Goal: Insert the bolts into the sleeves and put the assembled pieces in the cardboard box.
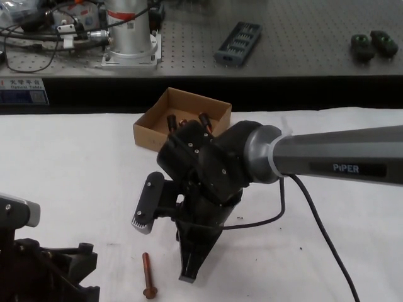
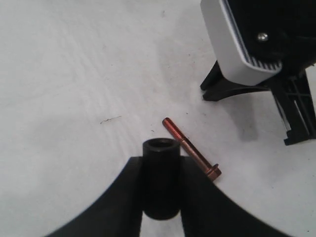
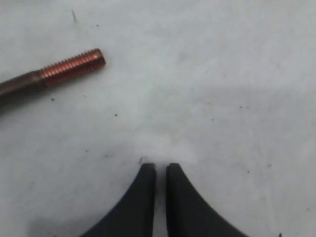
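Observation:
A copper bolt (image 1: pixel 147 274) lies on the white cloth near the front; its threaded end (image 3: pixel 74 64) points toward my right gripper. My right gripper (image 3: pixel 161 169) points down at the cloth just beside the bolt (image 2: pixel 190 147), shut, with nothing between its fingers. It also stands above the cloth in the high view (image 1: pixel 190 272). My left gripper (image 2: pixel 161 160) is shut on a black sleeve (image 2: pixel 160 180), held with its open bore facing up. The cardboard box (image 1: pixel 151 119) sits behind the right arm and holds a few dark pieces with bolts (image 1: pixel 171 119).
The left arm's gripper (image 1: pixel 38 264) fills the front left corner. A cable (image 1: pixel 315 220) trails from the right arm across the cloth. A black perforated bench behind carries a metal post (image 1: pixel 129 31), a black rack (image 1: pixel 238 41) and dark parts (image 1: pixel 374 44).

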Tool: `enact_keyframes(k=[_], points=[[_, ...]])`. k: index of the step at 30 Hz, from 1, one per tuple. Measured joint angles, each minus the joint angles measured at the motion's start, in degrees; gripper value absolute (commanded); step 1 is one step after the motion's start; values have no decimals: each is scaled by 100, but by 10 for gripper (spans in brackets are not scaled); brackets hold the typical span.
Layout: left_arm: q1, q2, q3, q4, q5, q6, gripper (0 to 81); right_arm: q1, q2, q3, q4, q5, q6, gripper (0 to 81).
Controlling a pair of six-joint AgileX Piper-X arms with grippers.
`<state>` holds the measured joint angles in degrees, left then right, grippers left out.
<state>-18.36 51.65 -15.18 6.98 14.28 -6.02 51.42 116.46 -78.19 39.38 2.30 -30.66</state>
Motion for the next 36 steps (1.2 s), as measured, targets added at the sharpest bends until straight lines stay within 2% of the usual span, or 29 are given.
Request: enact_keyframes(k=[6,10,13,16,17,20,25,33,36], points=[[0,-49,0,109,-319,111,7,0,-128,-78,-26,161,741,64],[0,-472,8,503,-698,151,7,0,-392,-88,-61,-382,1372,64],[0,-904,8,864,-727,151,7,0,-475,-92,-58,-583,1583,64],[0,-1479,8,1310,-605,134,7,0,-629,-90,-89,-866,1942,62],[0,-1502,8,1468,-520,132,7,0,-680,-90,-124,-1104,2300,55],[0,-1770,169,1801,-260,77,7,0,-761,-106,-185,-1490,2781,5],[0,-1774,582,1755,-180,-52,7,0,-761,-106,-271,-1990,3066,167],[0,-1774,886,1393,-166,-122,7,0,-761,-106,-321,-2138,3315,201],[0,-1774,886,1240,-100,-147,7,0,-761,-106,-321,-2138,3418,293]])
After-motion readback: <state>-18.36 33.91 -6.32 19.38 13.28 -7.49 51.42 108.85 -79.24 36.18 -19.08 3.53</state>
